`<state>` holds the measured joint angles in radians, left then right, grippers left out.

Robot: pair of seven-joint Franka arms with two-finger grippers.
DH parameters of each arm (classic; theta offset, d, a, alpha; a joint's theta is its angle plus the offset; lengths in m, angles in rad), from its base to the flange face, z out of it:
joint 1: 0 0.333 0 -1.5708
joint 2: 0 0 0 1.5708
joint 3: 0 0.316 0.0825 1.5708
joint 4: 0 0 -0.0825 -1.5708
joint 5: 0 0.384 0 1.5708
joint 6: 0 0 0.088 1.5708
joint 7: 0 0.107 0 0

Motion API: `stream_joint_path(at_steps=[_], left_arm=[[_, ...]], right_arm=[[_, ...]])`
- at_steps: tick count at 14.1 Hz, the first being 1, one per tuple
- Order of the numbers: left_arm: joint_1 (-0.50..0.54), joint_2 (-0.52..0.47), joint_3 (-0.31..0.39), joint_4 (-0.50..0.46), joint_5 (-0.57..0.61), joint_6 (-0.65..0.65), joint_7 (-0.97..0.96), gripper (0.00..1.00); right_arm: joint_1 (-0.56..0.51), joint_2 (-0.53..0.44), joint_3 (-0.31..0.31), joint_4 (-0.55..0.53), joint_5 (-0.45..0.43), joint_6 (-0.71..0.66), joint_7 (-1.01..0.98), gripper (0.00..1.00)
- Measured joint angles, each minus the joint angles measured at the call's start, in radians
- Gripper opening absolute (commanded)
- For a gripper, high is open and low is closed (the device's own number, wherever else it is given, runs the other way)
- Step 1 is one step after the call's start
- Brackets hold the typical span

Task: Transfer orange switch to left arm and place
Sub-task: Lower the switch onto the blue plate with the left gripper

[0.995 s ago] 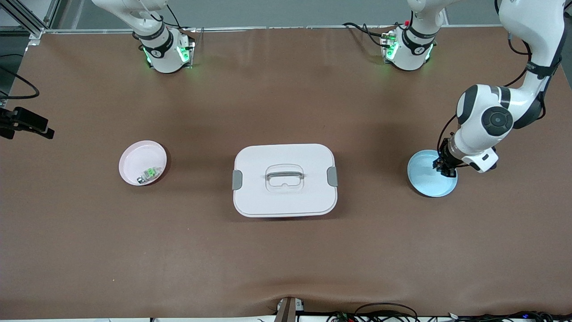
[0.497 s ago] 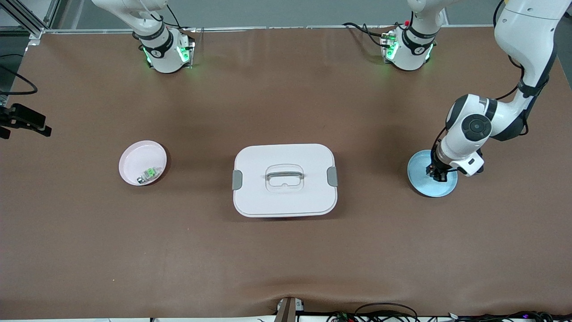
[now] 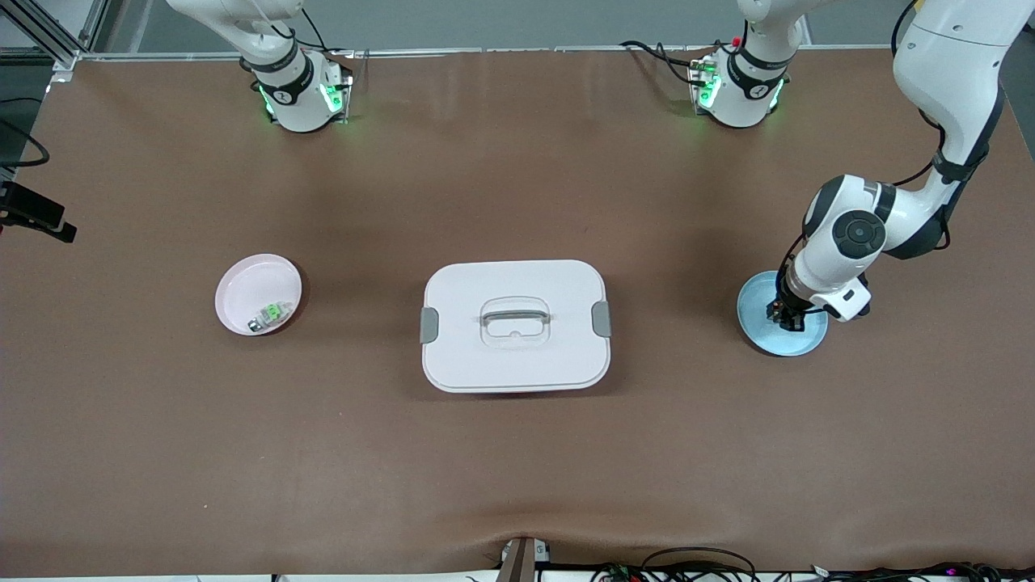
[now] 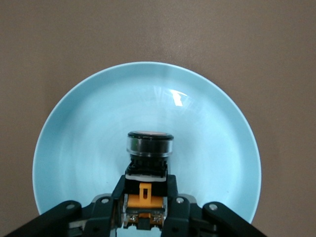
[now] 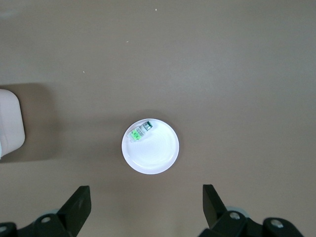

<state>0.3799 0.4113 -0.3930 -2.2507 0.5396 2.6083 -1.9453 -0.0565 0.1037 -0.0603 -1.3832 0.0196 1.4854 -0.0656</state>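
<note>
Brown table; box at centre. Left gripper clenched on orange switch over blue plate, toward left arm's end from box. Right gripper spread wide, waiting above pink plate.

Even, bright overhead lighting throughout; soft short shadows under the box and pink plate on the matte table. Small white glare patch on the blue plate (left wrist view). All views sharp, apart from slightly soft gripper fingers at the frame edge.
</note>
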Motion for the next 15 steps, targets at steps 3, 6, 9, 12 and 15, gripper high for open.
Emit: stream_joint_path(at_steps=[3,6,9,12,15], left_arm=[[0.0,0.0,0.0,0.0,0.023,0.003,0.0,1.0],[0.0,0.0,-0.001,0.002,0.054,0.003,0.0,1.0],[0.0,0.001,-0.001,0.009,0.061,0.004,-0.001,1.0],[0.0,0.001,-0.003,0.028,0.062,0.004,-0.03,1.0],[-0.003,0.002,-0.006,0.038,0.062,0.004,-0.042,1.0]], right_arm=[[0.001,-0.001,0.002,0.0,-0.001,0.0,0.005,1.0],[0.001,-0.002,0.002,0.0,-0.002,0.0,0.009,1.0],[0.001,-0.002,0.002,0.0,-0.003,-0.001,0.012,1.0],[0.001,-0.002,0.003,-0.001,-0.006,-0.003,0.012,1.0],[0.008,-0.005,0.009,-0.009,-0.032,-0.003,0.012,1.0]])
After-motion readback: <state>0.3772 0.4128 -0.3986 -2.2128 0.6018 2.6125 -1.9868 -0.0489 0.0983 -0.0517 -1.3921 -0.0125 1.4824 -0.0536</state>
